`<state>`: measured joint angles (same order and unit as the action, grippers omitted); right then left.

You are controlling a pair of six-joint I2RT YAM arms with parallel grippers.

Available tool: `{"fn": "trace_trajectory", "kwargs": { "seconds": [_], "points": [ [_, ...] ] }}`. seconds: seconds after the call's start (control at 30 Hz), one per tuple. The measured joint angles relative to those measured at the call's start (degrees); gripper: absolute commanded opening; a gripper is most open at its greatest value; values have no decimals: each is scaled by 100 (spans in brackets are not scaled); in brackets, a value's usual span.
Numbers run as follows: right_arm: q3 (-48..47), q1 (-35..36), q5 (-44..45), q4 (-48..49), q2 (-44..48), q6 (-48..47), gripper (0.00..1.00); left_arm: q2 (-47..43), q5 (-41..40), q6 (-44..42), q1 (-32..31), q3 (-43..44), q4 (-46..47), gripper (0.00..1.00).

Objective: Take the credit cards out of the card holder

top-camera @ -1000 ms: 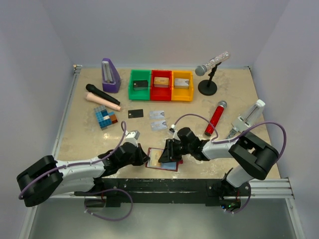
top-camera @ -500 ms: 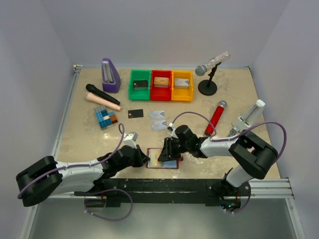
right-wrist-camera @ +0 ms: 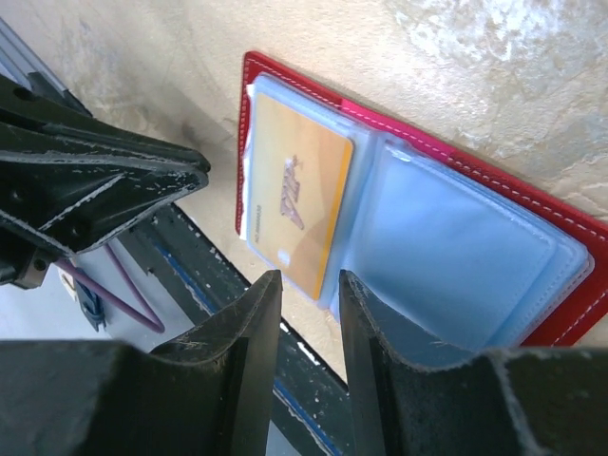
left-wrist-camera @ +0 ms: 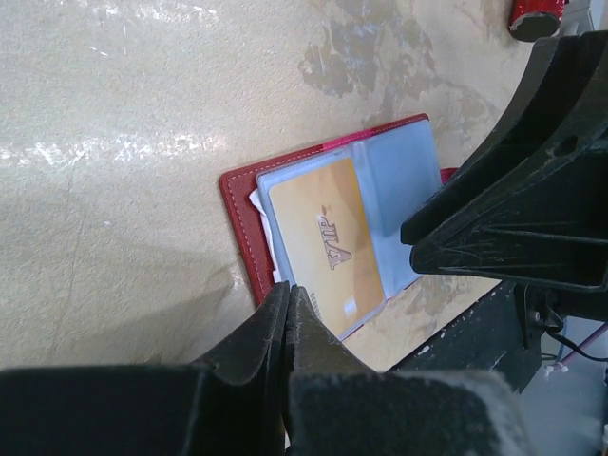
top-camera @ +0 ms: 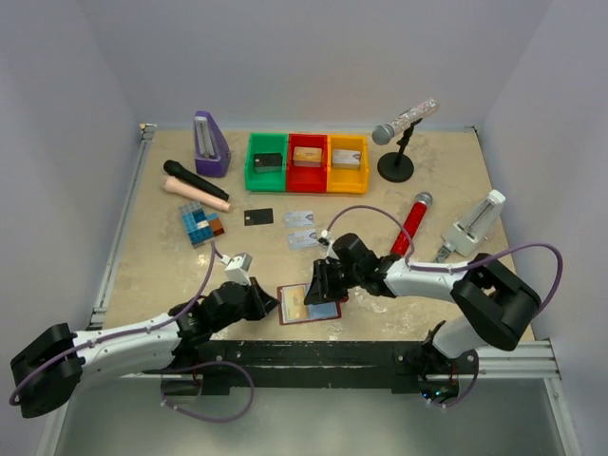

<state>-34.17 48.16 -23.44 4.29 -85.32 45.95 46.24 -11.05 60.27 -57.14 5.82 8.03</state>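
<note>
The card holder [top-camera: 306, 305] lies open near the table's front edge, dark red with pale blue pockets. It also shows in the left wrist view [left-wrist-camera: 239, 203] and the right wrist view [right-wrist-camera: 498, 180]. A gold-orange credit card [left-wrist-camera: 328, 242] sits in its left pocket, partly slid out [right-wrist-camera: 290, 201]. My left gripper [top-camera: 270, 306] is shut and empty, its tips [left-wrist-camera: 288, 291] just off the holder's left edge. My right gripper [top-camera: 322, 289] hovers over the holder's near edge, jaws slightly apart [right-wrist-camera: 309, 285] with nothing between them. A black card [top-camera: 258, 217] and two silvery cards [top-camera: 298, 218] [top-camera: 302, 237] lie on the table behind.
Green, red and yellow bins [top-camera: 307, 162] with cards stand at the back. A purple metronome [top-camera: 210, 143], two microphones [top-camera: 195, 190], a stand microphone [top-camera: 397, 142], a red microphone [top-camera: 411, 225], a coloured block [top-camera: 201, 224] and a white device [top-camera: 472, 226] surround the work area. The black front rail [top-camera: 313, 353] is close below the holder.
My left gripper has drawn back to the left, off the holder's edge, and risen slightly. My right gripper has shifted slightly up and right over the holder.
</note>
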Motion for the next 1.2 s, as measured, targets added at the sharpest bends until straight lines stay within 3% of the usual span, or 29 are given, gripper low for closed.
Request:
{"fn": "trace_trajectory", "kwargs": {
  "seconds": [0.17,0.57,1.2],
  "points": [
    [0,0,-68,133,195,-4,36,15,2,-140,2,192,-170,0],
    [2,0,-472,765,-264,203,39,1167,326,-258,0,341,474,0],
    [111,0,-459,848,-442,219,39,1220,293,-232,2,293,520,0]
  ]
}}
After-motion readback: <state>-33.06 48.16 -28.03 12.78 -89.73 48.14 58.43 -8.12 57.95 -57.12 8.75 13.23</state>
